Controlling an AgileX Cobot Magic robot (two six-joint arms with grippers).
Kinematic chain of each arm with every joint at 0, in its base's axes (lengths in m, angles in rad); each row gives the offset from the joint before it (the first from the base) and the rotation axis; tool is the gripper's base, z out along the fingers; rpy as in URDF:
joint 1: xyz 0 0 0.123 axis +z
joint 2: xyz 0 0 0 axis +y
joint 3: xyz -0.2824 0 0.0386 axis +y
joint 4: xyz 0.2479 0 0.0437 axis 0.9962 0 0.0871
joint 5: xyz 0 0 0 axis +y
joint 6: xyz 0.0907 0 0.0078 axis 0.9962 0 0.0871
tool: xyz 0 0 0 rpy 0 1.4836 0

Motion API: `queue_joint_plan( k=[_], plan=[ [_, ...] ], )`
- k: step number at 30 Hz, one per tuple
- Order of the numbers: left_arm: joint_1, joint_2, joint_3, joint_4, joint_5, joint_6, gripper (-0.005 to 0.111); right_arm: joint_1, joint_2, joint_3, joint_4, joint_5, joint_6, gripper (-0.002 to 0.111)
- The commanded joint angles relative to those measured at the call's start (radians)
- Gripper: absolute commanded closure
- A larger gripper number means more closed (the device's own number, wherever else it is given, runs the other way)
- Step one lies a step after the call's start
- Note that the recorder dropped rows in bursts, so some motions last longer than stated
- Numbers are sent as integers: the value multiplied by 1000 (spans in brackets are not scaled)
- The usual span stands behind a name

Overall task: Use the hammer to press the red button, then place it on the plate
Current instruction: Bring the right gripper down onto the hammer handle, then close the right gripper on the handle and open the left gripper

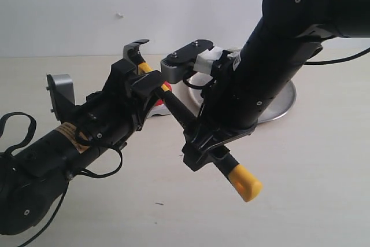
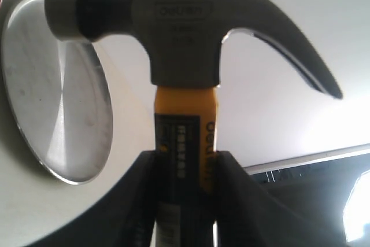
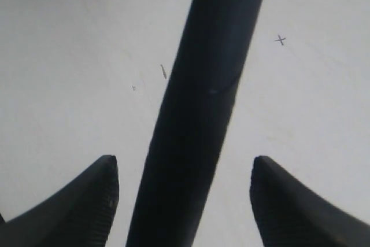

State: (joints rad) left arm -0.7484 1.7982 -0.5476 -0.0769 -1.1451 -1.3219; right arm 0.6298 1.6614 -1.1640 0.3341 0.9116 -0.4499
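Jaws, left gripper (image 2: 185, 163): clenched on hammer (image 2: 185, 39) at yellow band just below head.
Jaws, right gripper (image 3: 185, 169): released, fingers either side of black handle, gap on both sides.
Hammer position: held above table (image 1: 312, 189), spanning both grippers, yellow end free.
Red button (image 1: 159, 106): on table, mostly hidden behind left gripper.
Plate (image 1: 283, 105): on table behind right arm, near button.

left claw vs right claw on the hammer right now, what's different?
Grip: left claw is shut on the hammer; right claw is open, with gaps either side of the black handle.
Place: left claw holds the yellow band just under the head; right claw straddles the handle nearer the yellow end.
Shared: both sit around the same hammer, one dark finger on each side.
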Motion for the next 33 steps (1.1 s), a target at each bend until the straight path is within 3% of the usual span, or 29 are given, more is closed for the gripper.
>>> queue_joint_plan(
  k=[1,10,17,24,26,30,33],
  plan=[
    [2,-9,-13,7,-76,7,107,4,2,-11,-31,-24,6,49],
    [2,-9,-76,77,-76,5,107,4,2,-47,-30,19,41,49],
    [5,-9,-93,88,-76,1,107,4,2,-100,-138,135,148,49],
    [34,-9,-93,83,-76,-27,107,4,6,-100,-127,114,164,49],
    [34,-9,-93,69,-76,-26,107,4,6,-100,-129,110,164,57],
    [41,-9,-93,63,-76,-16,107,4,6,-100,-132,103,144,107],
    [41,-9,-93,63,-76,-14,107,4,6,-100,-127,88,148,108]
  ],
)
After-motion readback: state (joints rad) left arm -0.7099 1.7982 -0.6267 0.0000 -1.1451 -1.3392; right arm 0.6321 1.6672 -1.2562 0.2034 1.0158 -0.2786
